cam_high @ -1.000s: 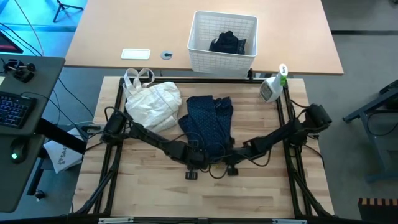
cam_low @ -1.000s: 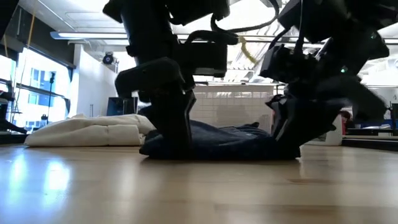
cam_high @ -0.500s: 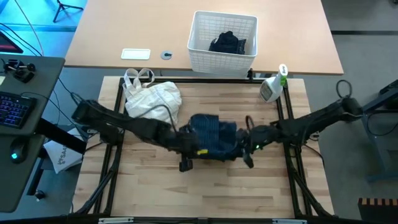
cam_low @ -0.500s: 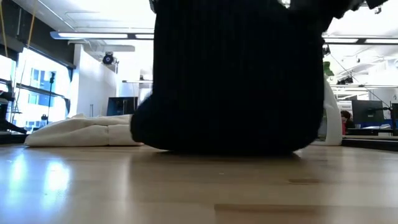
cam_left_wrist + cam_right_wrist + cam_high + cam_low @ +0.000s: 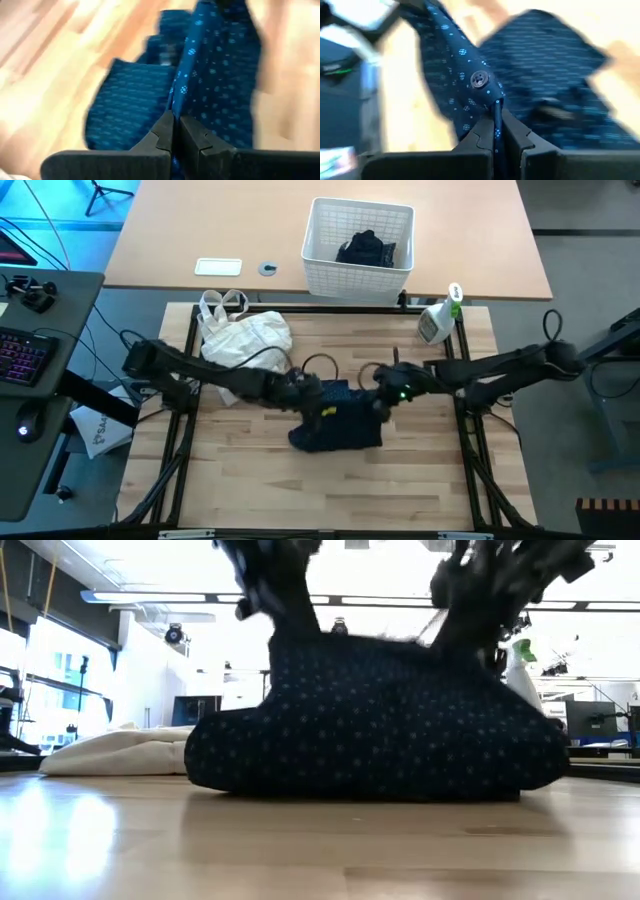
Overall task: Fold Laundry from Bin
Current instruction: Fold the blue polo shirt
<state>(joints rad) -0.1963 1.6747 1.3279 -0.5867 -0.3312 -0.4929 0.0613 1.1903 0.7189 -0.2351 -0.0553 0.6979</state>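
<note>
Both claws are gripping the navy dotted shirt (image 5: 335, 418) at mid-table in the high view: the left gripper (image 5: 308, 390) and right gripper (image 5: 383, 392) are each pinching an upper corner, with the white lattice bin (image 5: 358, 248) holding a dark piece well behind. From table height, the shirt (image 5: 375, 720) is hanging as a soft, rounded drape, its hem touching the wood. Each wrist view is showing fingers (image 5: 162, 137) (image 5: 482, 135) clamped tight on thin dotted fabric, a small button (image 5: 479, 79) beside the right pair.
</note>
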